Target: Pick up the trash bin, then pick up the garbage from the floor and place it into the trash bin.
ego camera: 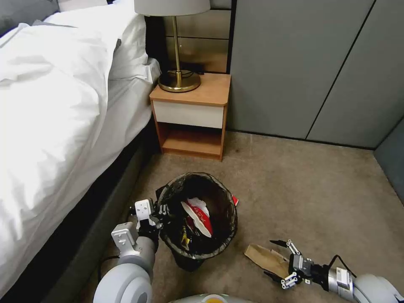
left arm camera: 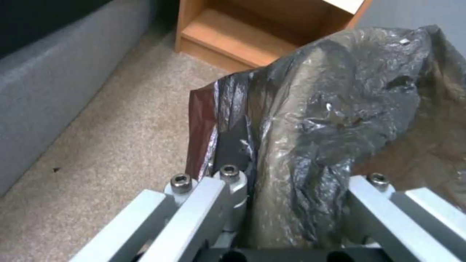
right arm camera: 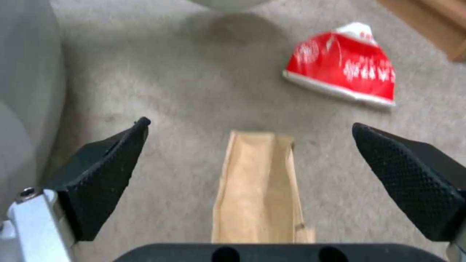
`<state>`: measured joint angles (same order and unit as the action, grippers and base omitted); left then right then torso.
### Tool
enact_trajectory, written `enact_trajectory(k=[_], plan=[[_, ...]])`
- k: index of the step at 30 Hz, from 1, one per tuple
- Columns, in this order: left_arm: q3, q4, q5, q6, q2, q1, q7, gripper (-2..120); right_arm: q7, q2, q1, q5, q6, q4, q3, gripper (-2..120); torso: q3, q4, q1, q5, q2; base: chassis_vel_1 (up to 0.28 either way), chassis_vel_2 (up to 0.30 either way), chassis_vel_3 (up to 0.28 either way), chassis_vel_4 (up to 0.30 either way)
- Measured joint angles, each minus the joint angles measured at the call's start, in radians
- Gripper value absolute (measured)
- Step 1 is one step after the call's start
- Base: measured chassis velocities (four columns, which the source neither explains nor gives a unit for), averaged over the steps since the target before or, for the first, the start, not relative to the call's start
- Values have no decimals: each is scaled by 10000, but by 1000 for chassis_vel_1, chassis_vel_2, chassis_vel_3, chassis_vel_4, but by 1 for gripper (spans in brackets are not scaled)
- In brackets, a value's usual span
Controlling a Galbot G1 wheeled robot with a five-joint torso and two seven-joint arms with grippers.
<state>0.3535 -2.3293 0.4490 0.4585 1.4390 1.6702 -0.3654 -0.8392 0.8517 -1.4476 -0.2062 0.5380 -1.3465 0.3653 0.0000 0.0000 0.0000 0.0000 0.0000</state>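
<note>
Left end effector (ego camera: 162,214) clamped on the bag-lined rim of the trash bin (ego camera: 198,215), bin held beside the bed (ego camera: 50,105), just above the carpet (ego camera: 294,181), red-and-white packet (ego camera: 198,214) inside. Right end effector (ego camera: 273,259) low over the floor, fingers (right arm camera: 104,174) spread wide either side of the brown paper bag (right arm camera: 260,189), gripping nothing. Another red-and-white packet (right arm camera: 344,63) lying on the carpet beyond the bag.
</note>
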Motion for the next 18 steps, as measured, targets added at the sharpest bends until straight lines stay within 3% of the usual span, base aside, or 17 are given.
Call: enact_trajectory(k=[18], plan=[[-68, -56, -75, 4, -8, 137, -6, 83, 26, 643, 867, -116, 102, 2710, -19, 100, 0, -1, 0, 1, 0, 0, 0, 0, 0]])
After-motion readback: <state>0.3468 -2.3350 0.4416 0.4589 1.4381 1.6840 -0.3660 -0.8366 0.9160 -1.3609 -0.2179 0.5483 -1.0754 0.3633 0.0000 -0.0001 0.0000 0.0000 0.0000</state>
